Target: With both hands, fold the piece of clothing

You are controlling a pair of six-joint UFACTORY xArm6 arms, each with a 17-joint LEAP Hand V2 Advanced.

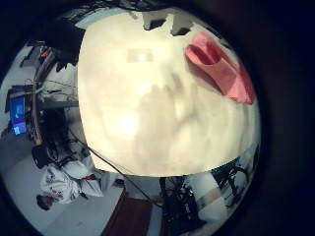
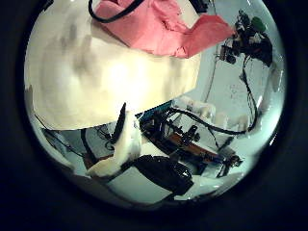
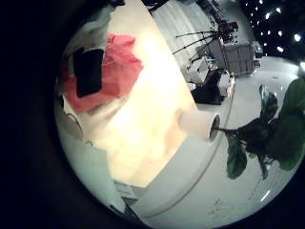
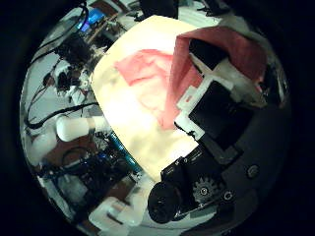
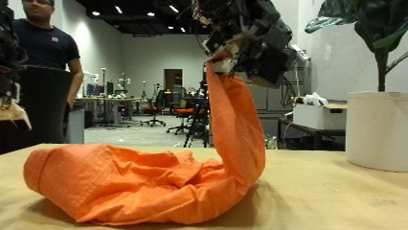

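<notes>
Orange cloth [image 5: 141,182] is heaped on the table [image 5: 345,196], and one edge of it is drawn straight up into the right hand [image 5: 242,43], which hangs high above the board. The fingers [image 4: 212,84] are curled onto that edge and pinch it, with the fabric held at the fingertips, clear of the palm in both right palm views. The edge is judged to be held aloft so that the garment's own weight pulls the lifted part out flat and a free end is found for the fold.

Most of the garment is left resting on the wood as a rumpled mound. Its long axis is laid across the table, side to side as seen from the fixed camera, and its rounded open end is turned away from the raised hand. The lifted strip stands nearly upright and narrows toward the grip.

From the left hand [image 2: 144,168] the cloth is seen close by but out of its grip, so this hand is judged to be kept clear and not yet engaged. Whether its fingers are spread or curled cannot be told.
</notes>
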